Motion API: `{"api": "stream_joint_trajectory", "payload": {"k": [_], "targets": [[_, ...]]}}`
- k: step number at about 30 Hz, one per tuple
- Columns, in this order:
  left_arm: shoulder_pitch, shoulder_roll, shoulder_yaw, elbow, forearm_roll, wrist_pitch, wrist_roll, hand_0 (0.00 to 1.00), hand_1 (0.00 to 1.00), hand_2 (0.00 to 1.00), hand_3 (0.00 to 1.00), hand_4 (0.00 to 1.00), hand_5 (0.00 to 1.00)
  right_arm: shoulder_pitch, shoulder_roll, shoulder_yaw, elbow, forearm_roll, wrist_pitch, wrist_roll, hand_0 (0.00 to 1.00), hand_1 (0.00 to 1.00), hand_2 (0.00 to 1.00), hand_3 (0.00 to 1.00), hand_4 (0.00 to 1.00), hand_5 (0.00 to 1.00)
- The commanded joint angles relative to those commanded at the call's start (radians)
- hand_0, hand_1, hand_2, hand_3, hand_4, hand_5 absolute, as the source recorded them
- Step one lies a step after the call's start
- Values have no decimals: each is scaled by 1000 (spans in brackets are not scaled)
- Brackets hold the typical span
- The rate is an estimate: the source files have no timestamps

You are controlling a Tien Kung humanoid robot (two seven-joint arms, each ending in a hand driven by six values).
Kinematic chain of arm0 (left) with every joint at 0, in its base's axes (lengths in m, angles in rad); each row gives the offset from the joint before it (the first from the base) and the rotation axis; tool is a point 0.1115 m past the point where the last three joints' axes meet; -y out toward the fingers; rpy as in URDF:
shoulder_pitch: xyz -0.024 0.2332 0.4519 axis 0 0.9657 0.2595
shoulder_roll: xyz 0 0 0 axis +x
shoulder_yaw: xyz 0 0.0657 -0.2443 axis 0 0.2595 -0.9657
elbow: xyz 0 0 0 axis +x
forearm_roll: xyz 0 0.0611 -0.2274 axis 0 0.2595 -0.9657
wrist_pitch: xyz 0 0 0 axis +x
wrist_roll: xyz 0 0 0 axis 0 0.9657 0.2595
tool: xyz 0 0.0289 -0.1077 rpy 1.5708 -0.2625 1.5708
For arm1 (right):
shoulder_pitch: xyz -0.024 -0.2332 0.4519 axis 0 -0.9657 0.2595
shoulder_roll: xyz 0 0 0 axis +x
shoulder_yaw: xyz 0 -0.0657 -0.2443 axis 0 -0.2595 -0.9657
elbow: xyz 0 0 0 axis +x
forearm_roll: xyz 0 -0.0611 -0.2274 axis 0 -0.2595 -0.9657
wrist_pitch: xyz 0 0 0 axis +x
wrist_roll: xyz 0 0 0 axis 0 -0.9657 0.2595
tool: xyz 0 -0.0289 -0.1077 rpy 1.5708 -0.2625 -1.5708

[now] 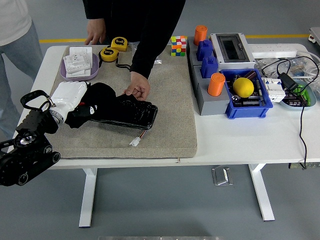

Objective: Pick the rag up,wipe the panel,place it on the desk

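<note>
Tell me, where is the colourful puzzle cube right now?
In the head view the puzzle cube sits at the far edge of the grey mat, right of the person's sleeve and left of the orange cup.

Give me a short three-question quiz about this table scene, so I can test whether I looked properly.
1. True or false: the robot's left hand rests on the black rag over the panel.
2. What steadies the panel's far edge: A) a person's hand, B) the yellow ball, C) a tape measure?
3. What colour is the bin holding the yellow ball?

Key: 1 true; 2 A; 3 blue.
</note>
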State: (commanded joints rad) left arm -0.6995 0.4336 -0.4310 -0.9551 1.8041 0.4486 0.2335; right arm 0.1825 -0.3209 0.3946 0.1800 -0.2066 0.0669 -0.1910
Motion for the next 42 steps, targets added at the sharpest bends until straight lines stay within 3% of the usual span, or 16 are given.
{"api": "stream_joint_trajectory", "payload": {"k": [16, 30, 42], "targets": [[4, 6, -17, 19, 6, 2, 0, 317, 257, 333, 551, 497, 140, -1, 1, 3, 0, -1, 2, -1, 793, 697, 721, 665, 998, 499], [-10, 1, -25, -31, 33, -11, 22, 316, 257, 333, 552, 498, 142, -1, -2, 13, 0, -9, 4, -1, 794, 697, 722, 666, 998, 503], [-19, -28, 21, -44, 25, -10, 26, 316, 257, 333, 551, 498, 143, 1, -4, 17, 0, -13, 4, -1, 794, 698, 721, 667, 998, 505]]}}
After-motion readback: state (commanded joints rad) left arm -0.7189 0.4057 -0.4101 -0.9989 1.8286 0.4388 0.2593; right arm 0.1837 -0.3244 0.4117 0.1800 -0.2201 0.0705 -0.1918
